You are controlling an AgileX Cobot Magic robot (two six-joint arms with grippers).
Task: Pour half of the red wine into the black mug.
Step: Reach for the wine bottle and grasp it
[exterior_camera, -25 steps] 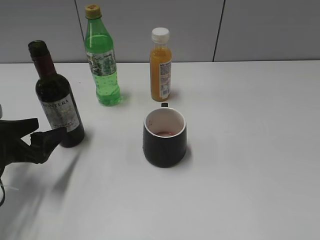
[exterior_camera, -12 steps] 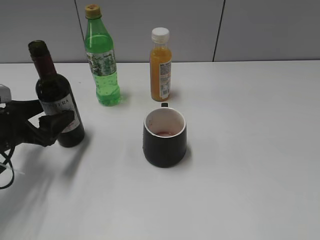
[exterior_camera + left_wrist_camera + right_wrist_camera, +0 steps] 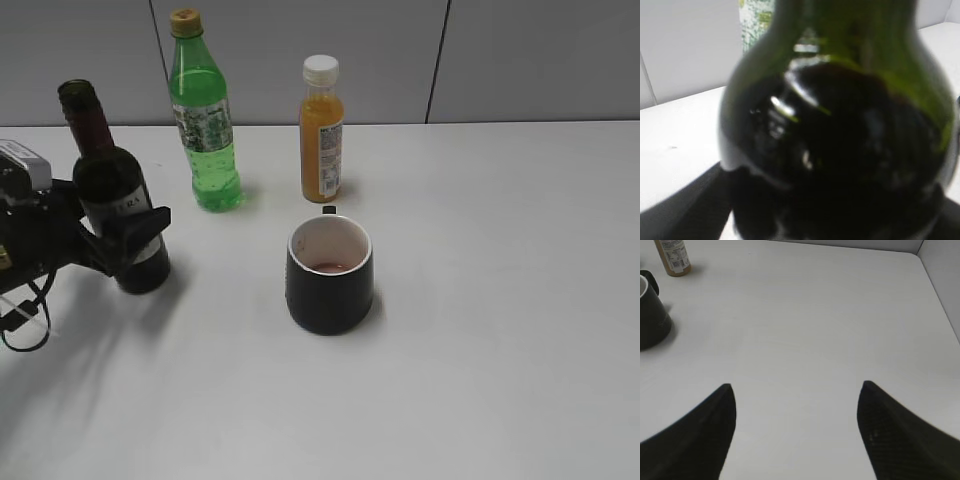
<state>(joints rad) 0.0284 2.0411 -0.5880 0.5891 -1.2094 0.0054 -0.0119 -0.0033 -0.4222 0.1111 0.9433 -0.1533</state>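
The red wine bottle (image 3: pixel 105 175) stands upright at the table's left, open-topped, with dark liquid up to its shoulder. It fills the left wrist view (image 3: pixel 840 140). My left gripper (image 3: pixel 140 230) reaches in from the left and straddles the bottle's lower body, one finger in front of the label and the other hidden behind. A thin gap shows beside the bottle, so the jaws look open. The black mug (image 3: pixel 330 285) sits at the middle with a little reddish liquid at its bottom; it also shows in the right wrist view (image 3: pixel 652 315). My right gripper (image 3: pixel 797 390) is open and empty over bare table.
A bright green soda bottle (image 3: pixel 210 140) and an orange juice bottle (image 3: pixel 322 135) stand behind the mug near the back wall. The juice bottle's base shows in the right wrist view (image 3: pixel 672 257). The white table (image 3: pixel 500 300) stretches to the right.
My left gripper has moved up and right from the table's left edge, and its open fingers have come around the wine bottle. The mug and the other bottles have not moved.
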